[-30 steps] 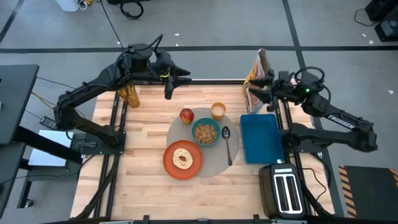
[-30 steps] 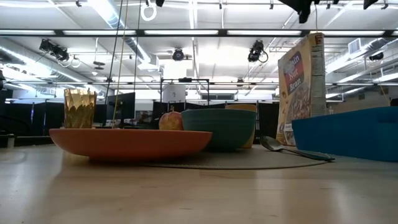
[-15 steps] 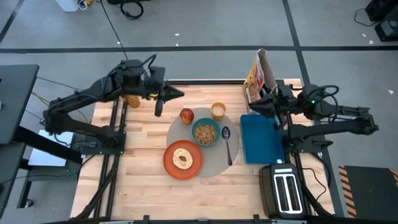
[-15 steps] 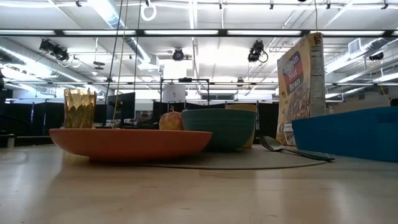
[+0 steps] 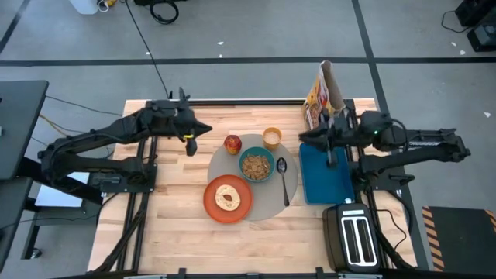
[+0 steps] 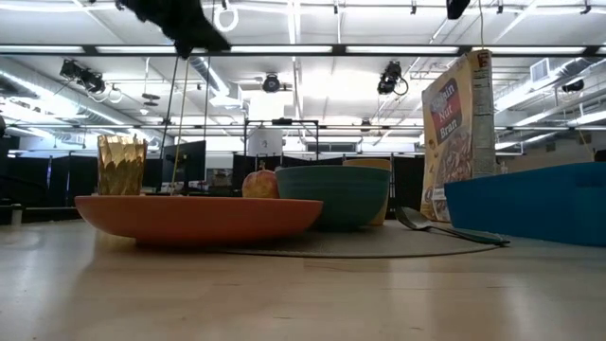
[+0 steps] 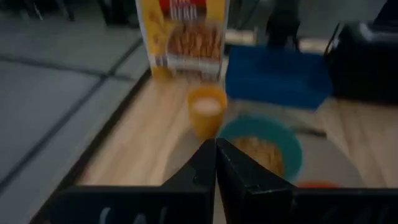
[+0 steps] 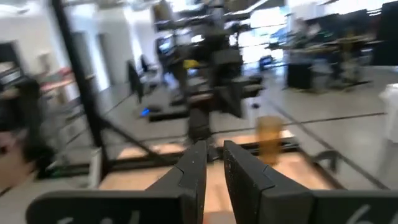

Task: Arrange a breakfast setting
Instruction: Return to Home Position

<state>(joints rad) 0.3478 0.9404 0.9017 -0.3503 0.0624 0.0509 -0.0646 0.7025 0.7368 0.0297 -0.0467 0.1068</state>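
**A:** anyone able to read anything in this one?

**B:** only the cereal box [image 6: 461, 133] in the low view. Front says "Nut Bran", the word above it is cut off. Rest is too blurry.

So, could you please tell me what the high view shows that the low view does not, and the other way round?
Only the high view: the toaster, the bagel, the cereal inside the teal bowl and the right gripper by the blue tray's far corner. Only the low view: a gold glass and the ceiling lights. Both: orange plate, teal bowl, apple, spoon, cereal box, blue tray.
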